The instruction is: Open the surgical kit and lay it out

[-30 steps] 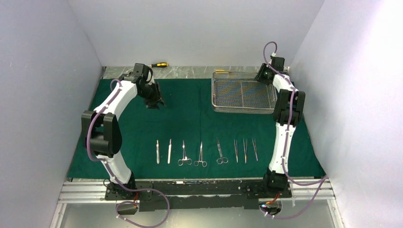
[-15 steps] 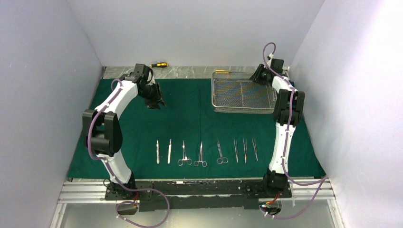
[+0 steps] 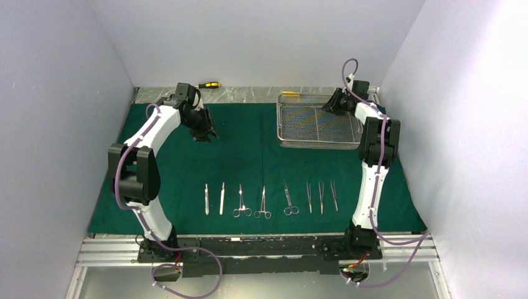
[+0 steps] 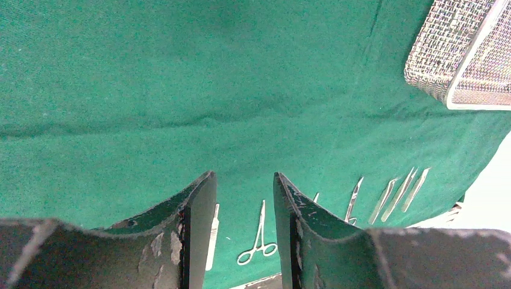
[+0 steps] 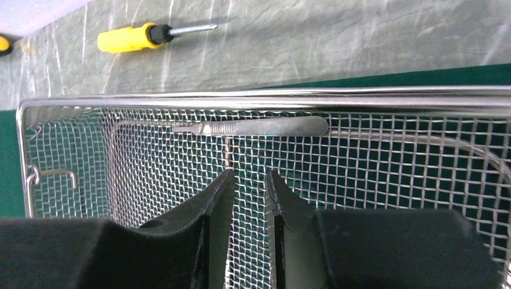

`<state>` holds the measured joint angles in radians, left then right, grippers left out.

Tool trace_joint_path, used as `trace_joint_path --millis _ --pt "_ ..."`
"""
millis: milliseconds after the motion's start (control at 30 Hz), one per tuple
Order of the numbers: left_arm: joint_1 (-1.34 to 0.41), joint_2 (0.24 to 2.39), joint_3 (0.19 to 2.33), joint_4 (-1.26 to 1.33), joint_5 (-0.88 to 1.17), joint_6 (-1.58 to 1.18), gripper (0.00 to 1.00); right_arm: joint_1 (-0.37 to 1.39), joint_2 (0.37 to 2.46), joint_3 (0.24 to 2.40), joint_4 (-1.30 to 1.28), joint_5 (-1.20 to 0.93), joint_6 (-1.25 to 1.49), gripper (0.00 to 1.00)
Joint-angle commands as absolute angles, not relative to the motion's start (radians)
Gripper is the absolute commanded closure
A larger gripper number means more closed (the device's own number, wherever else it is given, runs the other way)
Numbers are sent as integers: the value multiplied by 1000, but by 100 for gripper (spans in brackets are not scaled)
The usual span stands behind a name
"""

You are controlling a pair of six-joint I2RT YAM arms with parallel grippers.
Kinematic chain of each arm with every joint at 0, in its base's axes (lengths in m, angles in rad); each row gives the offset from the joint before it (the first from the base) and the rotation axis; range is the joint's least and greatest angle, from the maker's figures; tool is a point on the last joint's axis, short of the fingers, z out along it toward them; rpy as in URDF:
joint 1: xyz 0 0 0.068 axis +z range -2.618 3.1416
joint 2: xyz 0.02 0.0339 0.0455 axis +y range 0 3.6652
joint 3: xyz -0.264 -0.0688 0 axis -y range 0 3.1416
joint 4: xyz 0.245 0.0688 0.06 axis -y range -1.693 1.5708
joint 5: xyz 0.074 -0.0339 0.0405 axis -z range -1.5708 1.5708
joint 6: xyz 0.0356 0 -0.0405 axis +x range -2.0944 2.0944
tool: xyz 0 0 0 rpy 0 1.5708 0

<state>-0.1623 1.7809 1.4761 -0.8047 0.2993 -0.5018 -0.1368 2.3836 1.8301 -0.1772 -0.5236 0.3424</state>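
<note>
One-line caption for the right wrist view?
Right end effector, slightly open, over the mesh tray, facing a scalpel handle at its far wall; yellow screwdriver beyond.

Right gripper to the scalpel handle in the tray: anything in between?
Only bare mesh of the tray between the right gripper and the scalpel handle, seen in the right wrist view.

My left arm (image 3: 155,124) and right arm (image 3: 370,180) wore smooth white shells, broken by bulky black joints. A purple cable (image 3: 343,73) ran along each and looped loose near the black base rail (image 3: 249,246). My left gripper (image 4: 244,176) had dark tapered fingers (image 4: 199,211), scuffed pale along their inner edges. My right gripper (image 5: 249,173) had matte black wedges, cleaner.
</note>
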Motion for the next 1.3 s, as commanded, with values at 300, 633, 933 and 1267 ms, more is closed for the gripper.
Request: trace_joint_path --millis 300,633,933,1267 --pt "-160 1828 1549 -746 394 -506 55 -138 2374 1897 -41 -315 522 71" --pt "-160 1857 1561 -729 420 -515 55 -134 2438 1875 45 -336 591 81" --pt "-160 1881 1580 -724 431 -517 55 -105 2448 1887 -83 -248 617 89" --pt "-159 1885 1574 -708 438 -524 55 -104 2329 1920 -436 -212 588 90"
